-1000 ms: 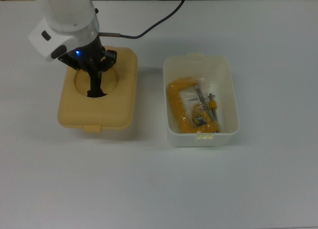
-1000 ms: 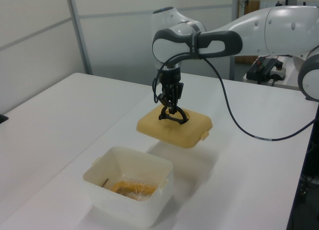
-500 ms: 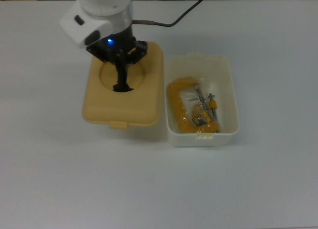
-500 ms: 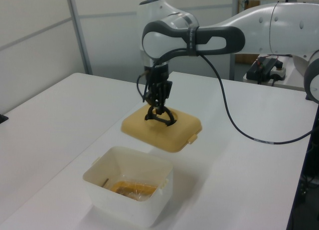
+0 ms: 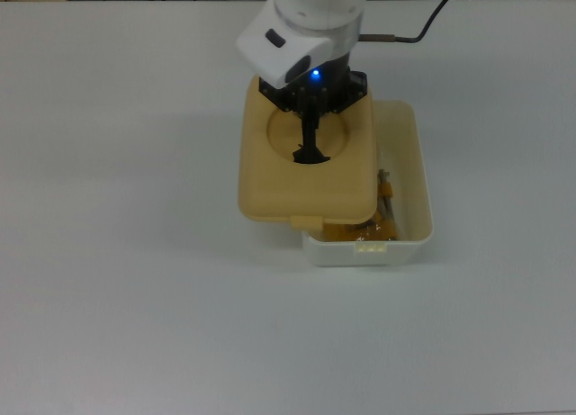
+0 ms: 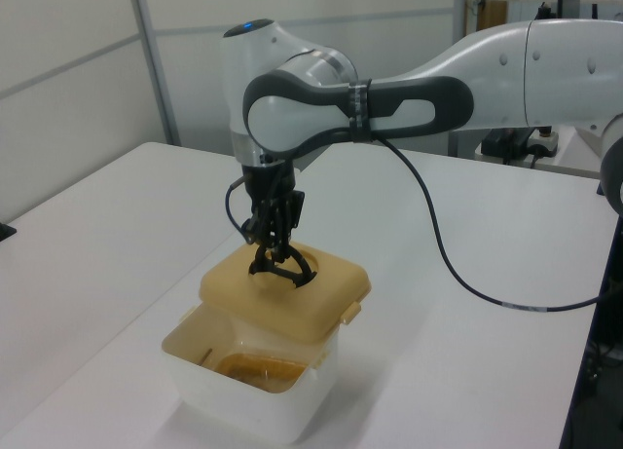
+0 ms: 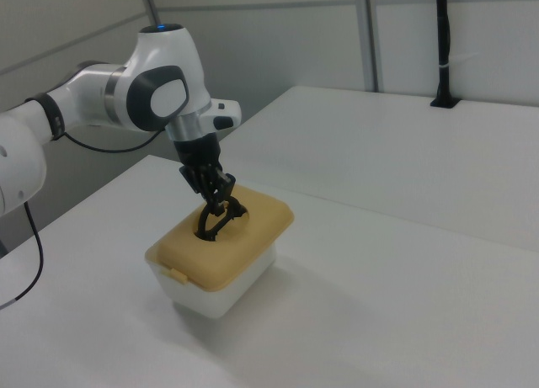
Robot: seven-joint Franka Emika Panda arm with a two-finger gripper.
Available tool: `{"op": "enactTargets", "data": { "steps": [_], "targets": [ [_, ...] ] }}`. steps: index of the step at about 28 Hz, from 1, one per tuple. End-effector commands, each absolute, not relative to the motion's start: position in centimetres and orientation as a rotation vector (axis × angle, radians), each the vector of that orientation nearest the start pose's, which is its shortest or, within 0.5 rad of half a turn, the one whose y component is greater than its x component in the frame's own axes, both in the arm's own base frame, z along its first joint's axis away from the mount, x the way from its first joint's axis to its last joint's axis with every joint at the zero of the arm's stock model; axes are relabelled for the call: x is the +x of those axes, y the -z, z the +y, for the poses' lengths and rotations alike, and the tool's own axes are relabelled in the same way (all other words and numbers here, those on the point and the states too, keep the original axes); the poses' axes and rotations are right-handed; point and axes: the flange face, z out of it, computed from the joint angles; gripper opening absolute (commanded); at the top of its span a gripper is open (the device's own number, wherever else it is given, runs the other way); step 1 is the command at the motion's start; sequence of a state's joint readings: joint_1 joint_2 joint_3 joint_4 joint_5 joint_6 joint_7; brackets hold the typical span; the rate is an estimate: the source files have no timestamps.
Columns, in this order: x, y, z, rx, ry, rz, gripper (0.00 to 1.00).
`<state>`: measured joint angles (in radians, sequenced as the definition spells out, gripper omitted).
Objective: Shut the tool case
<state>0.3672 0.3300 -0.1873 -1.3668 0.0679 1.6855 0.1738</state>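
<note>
i've got the gripper (image 5: 310, 145) clenched on the lid's black handle (image 6: 280, 270), so the lid (image 5: 306, 167) hangs level over the tub (image 5: 409, 194), overlapping but offset toward the top view's left, mid-table.

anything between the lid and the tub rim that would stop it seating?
Nothing visible. The gripper holds the tan lid by its black handle, above the white tub and offset toward the top view's left. The yellow clamp lies low inside, below the rim. The table around the tub is bare.
</note>
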Motion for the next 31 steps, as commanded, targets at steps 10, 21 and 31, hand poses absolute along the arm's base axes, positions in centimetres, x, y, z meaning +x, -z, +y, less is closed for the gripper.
{"op": "enactTargets", "data": {
  "steps": [10,21,31],
  "targets": [
    [63.8,-52.8,19.0,-3.176,-0.006,-0.010,0.00],
    [64.0,-51.7,21.0,-3.194,-0.013,-0.006,0.00],
    [64.0,-50.8,22.5,-3.201,-0.003,0.002,0.00]
  ]
}}
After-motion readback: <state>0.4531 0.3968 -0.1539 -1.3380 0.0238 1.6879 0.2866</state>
